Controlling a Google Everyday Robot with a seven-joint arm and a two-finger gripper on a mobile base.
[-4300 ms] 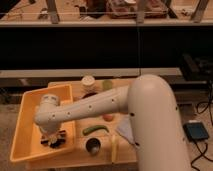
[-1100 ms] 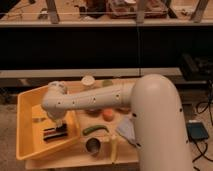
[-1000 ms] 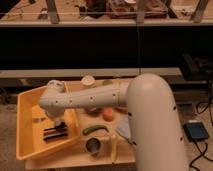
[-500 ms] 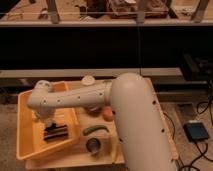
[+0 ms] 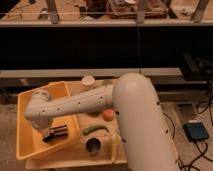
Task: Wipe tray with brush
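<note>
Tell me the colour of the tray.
The tray is yellow-orange, seen in the camera view; the tool is inside it.

Honestly can't read a single word, label or number anywhere, not on the tray [image 5: 29,146] that the gripper [image 5: 42,128] is down low inside of, nor on the stuff near it.

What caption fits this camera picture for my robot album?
Robot's tool down in the yellow tray, at a dark brush, green vegetable lying just outside.
</note>
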